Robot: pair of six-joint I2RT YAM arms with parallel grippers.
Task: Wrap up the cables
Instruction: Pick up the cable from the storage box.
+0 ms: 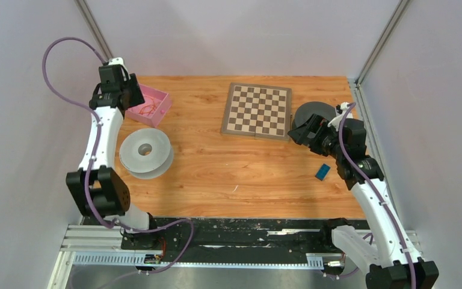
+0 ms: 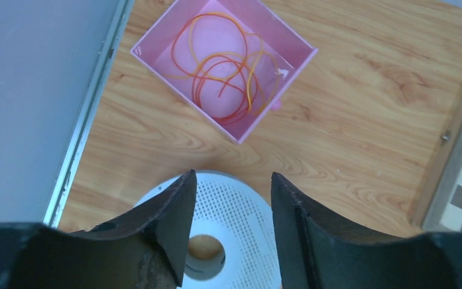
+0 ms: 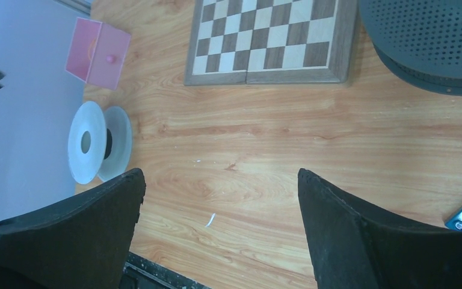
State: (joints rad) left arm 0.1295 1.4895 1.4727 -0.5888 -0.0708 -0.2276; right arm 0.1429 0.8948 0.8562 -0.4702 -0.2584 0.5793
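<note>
Cables (image 2: 225,75), one orange-red and one pale yellow, are lying as a loose tangle of loops inside the pink box (image 2: 264,27), not yet wound on anything. L jaws are standing spread w/ nothing btwn them, raised above the bench (image 1: 228,174) close to the box. In the L wrist view the box is sitting straight ahead of the tips, w/ the white spool (image 2: 228,205) showing under the gap, on the box's near side. Tangle is showing no clear long axis: loops approx. round and overlapping, one loose red end pointing into the middle. R jaws are standing wide apart and holding nothing, well away from the box, beyond the chessboard (image 1: 257,110) from it and beside the dark spool (image 1: 313,112). Judgement: L arm (image 1: 105,129) is much the nearer to the box, so the pick looks to be falling to it, calling for a forward-and-down reach into the box. Risk: wires are v. thin, box walls are crowding the jaws, and both strands may be lifting together.
</note>
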